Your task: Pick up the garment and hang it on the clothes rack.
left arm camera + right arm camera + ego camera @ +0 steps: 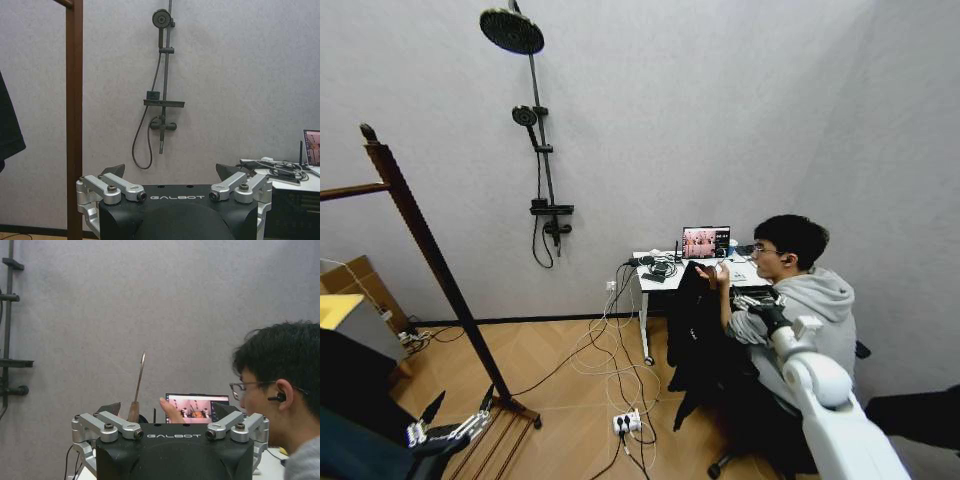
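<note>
The garment (700,335), a long black coat, hangs in front of the white desk, and a seated person's hand (716,270) holds it up by its hanger. The hanger's metal hook (140,372) stands upright just beyond my right gripper (168,411), close to one fingertip. My right gripper (748,298) is open, level with the coat's top and just right of it, holding nothing. The clothes rack (432,262) stands at the left, its dark wooden post (74,120) slanting up to a knob. My left gripper (453,412) hangs low by the rack's foot, open and empty.
A person in a grey hoodie (820,300) sits at the desk (650,280) with a laptop (706,242). Cables and a power strip (627,422) lie on the wood floor. A shower fixture (542,150) is on the wall, and a cardboard box (355,285) sits far left.
</note>
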